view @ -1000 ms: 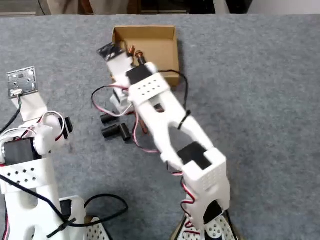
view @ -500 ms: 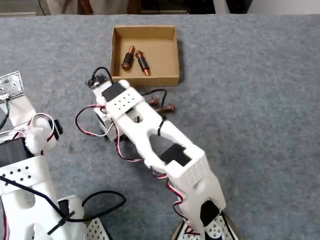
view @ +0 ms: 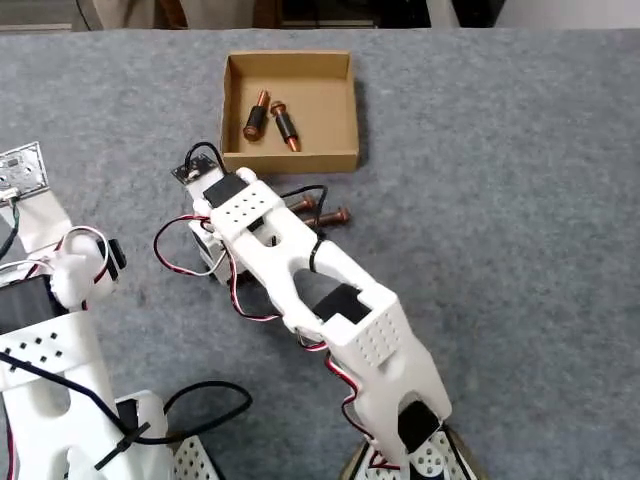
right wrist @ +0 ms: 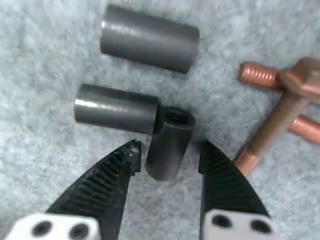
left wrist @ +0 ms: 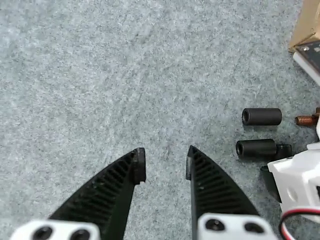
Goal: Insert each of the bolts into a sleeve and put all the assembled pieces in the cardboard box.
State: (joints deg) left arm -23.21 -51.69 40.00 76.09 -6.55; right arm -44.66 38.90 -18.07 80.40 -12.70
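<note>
In the high view the cardboard box (view: 290,160) sits in the upper middle of the frame, with two assembled pieces (view: 257,115) already inside. Two loose bolts (view: 335,215) lie just below its front wall, close beside the right arm's wrist at centre-left.

The right gripper (right wrist: 170,150) hangs low over the grey mat (view: 500,200). Its jaws are moderately open and straddle one black sleeve (right wrist: 169,142), with a sliver of gap on either side and nothing gripped yet. That sleeve's open end touches the end of a second sleeve (right wrist: 117,107). A third sleeve (right wrist: 150,37) lies apart beyond them.

The left gripper (left wrist: 165,161) hovers over bare mat at the left side of the table. Its jaws are partly open and empty, well apart from the parts.

The main risk appears to be the close itself. The sleeve is round and lies at a slight angle to the fingers, so an uneven squeeze could roll it or squirt it out. Because it touches its neighbour, the closing finger on that side may catch both pieces, or shove the second sleeve away. The loose bolts lie near the other finger, and a sideways correction could knock them off across the mat.
</note>
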